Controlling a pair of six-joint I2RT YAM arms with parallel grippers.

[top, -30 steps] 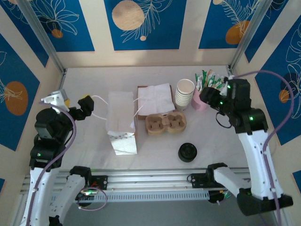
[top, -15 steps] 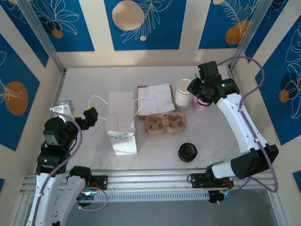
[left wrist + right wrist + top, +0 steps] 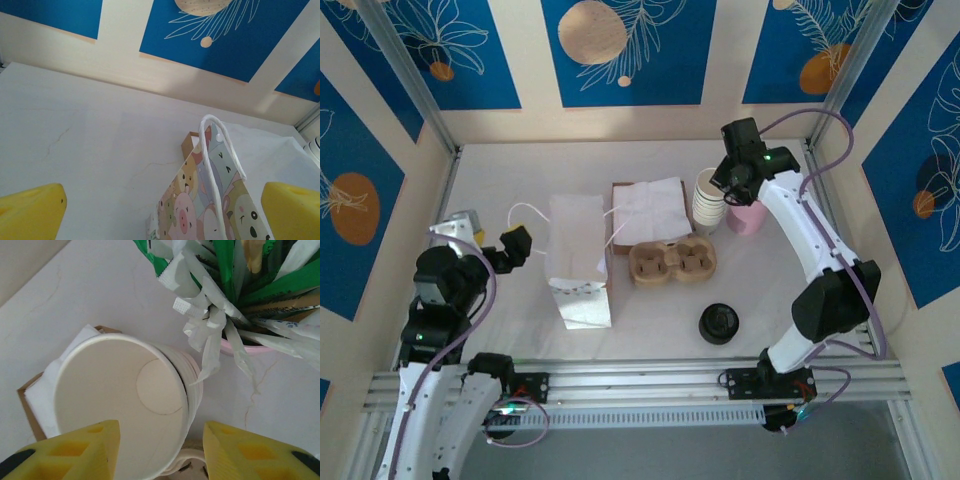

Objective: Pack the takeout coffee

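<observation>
Yellow fingers, right (image 3: 75, 445): apart, one over the mouth of the top cup and the other outside its wall. A gap shows beside the wall, so nothing is gripped.
Right gripper (image 3: 161, 432): points down at the stack of white paper cups (image 3: 115, 395), at the far right of the table (image 3: 520, 170).
Pink holder (image 3: 250, 347): just beside the cups, stuffed with green and white wrapped packets (image 3: 235, 280).
Yellow fingers, left (image 3: 30, 210): spread wide, nothing between them.
Left gripper (image 3: 162, 200): raised at the table's left side, facing the paper bag (image 3: 225, 200) without touching it.
Paper bag: cartoon animals on its side, white cord handle (image 3: 212, 150) looped above.
Cup carrier tray (image 3: 672, 262): tan moulded pulp, flat on the table between bag and cups, its wells empty, neither gripper touching it.
Napkins (image 3: 648, 208): white, on a brown board just behind the tray.
Black lid (image 3: 719, 323): nearer the arms, apart from the tray.
</observation>
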